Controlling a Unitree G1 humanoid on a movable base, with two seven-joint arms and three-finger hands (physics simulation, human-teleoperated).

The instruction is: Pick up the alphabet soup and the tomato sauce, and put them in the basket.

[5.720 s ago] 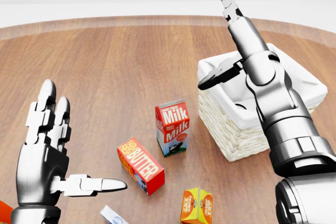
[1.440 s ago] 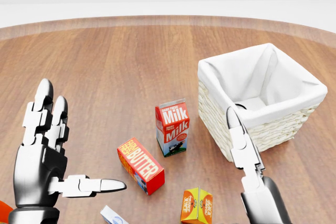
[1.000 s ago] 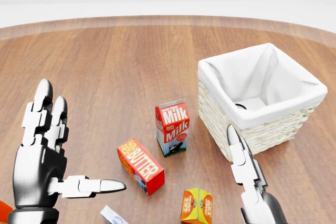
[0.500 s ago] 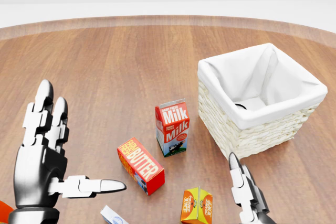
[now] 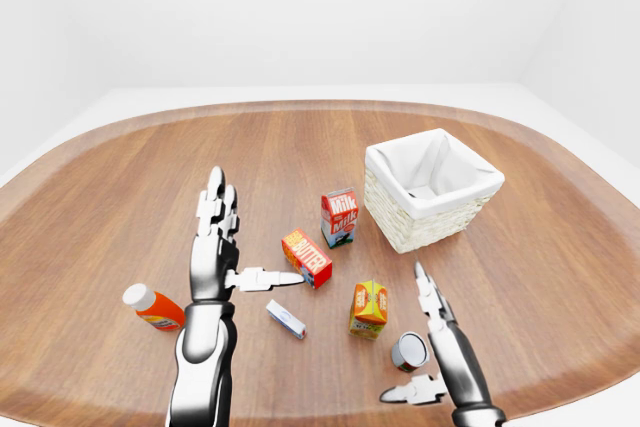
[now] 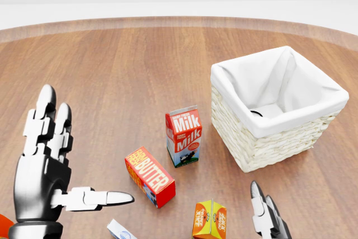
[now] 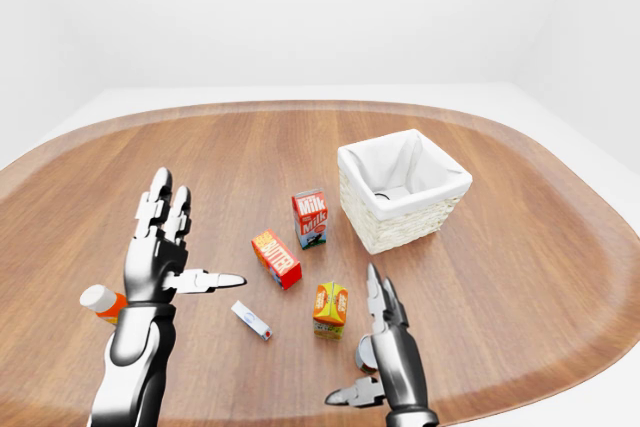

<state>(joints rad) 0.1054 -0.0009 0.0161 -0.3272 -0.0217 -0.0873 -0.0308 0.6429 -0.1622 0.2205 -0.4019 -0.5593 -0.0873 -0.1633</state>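
Observation:
The wicker basket (image 6: 263,146) with a white lining stands at the right of the head view. A dark round rim (image 6: 256,113), seemingly a can's end, shows low inside it; its label is hidden. A second can (image 5: 408,351) stands upright on the table, its grey end facing me, label unreadable. My right hand (image 5: 405,337) hovers open just beside this can, at its right, fingers pointing up and thumb out to the left. My left hand (image 6: 84,149) stands open at the left, palm upright, holding nothing.
Between the hands stand a milk carton (image 6: 183,136), a butter box (image 6: 150,176) and an orange juice carton (image 6: 210,219). A small white and blue box (image 5: 286,319) lies near the left wrist. An orange bottle with a white cap (image 5: 152,308) lies at the left.
My right hand, empty and open, has come away from above the basket and sunk towards the head view's bottom edge, until only its fingertips show there. The left hand has not moved.

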